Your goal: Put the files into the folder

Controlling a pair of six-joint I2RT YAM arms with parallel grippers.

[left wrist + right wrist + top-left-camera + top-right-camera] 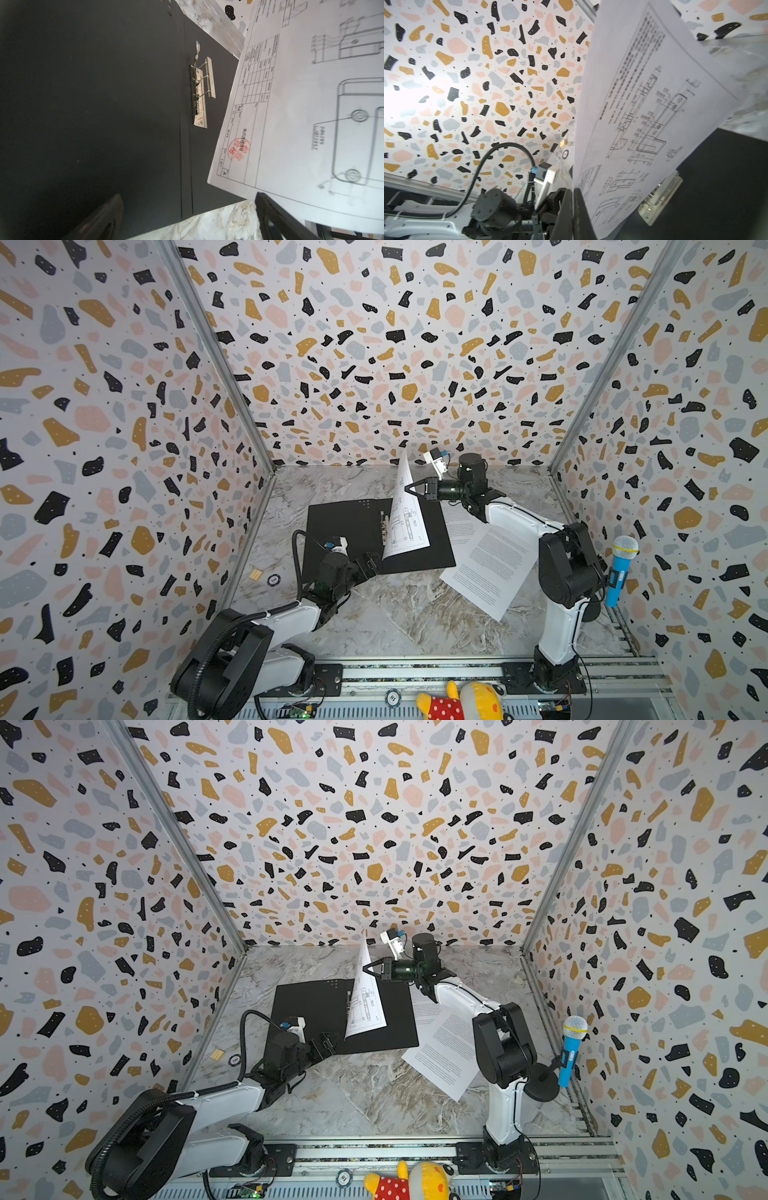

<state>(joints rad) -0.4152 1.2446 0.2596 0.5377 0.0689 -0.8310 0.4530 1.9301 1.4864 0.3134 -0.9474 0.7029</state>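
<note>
The folder lies open on the table, black inside up, with its metal spine clip raised. My right gripper is shut on the edge of one of the files, the line-drawing sheet. This sheet hangs steeply over the folder's right half, its lower corner near the front edge. My left gripper stands open at the folder's front edge, beside that corner, holding nothing. Two text files lie overlapped on the table to the right of the folder. In the right wrist view the sheet runs up from the shut jaws.
A blue toy microphone stands on a stand at the right wall. A plush toy lies on the front rail. A small wooden block and a round token sit near the left wall. Patterned walls enclose three sides.
</note>
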